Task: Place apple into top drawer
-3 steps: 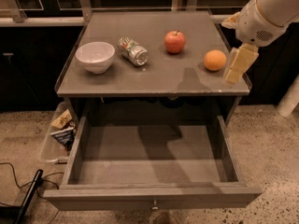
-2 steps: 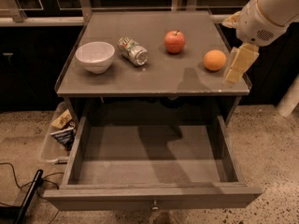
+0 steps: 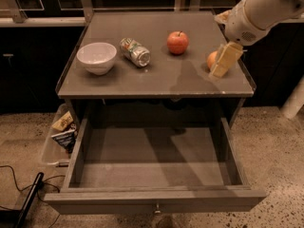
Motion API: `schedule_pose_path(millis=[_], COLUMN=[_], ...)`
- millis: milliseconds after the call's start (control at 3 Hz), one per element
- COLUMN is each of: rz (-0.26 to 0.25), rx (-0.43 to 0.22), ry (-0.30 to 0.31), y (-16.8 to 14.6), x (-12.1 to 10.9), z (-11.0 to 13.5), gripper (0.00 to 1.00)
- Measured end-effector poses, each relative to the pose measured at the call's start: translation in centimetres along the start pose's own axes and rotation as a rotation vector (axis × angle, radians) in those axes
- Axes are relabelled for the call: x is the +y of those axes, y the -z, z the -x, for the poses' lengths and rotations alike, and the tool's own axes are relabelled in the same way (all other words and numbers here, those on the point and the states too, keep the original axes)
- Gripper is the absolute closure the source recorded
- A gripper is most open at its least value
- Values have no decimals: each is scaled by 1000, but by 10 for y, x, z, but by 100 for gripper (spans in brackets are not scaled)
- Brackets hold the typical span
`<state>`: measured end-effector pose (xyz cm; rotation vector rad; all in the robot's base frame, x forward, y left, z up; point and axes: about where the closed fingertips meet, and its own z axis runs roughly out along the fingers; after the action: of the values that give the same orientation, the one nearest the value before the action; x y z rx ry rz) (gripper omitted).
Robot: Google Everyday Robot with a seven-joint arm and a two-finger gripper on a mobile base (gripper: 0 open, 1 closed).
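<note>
Red apple sits toward the back of the tabletop, drawer pulled open below. Gripper hangs at the right edge, in front of the orange; it is wide open. Apple looks firm, smooth and likely to roll, so I'd pinch across its widest middle.
</note>
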<state>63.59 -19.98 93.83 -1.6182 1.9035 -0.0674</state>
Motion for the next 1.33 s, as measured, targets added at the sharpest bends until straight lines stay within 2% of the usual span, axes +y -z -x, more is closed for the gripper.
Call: schedule_pose_path(millis=[333,667,1000,1333], rz=[-39,-36,4,18], rx=[-86,-168,-259,-352], ry=[-22,-46,-89,-162], y=[-28,-50,-71,-91], x=[-34,-59,-74,-83], z=[8,15,19,21], gripper=[0,0,0,0])
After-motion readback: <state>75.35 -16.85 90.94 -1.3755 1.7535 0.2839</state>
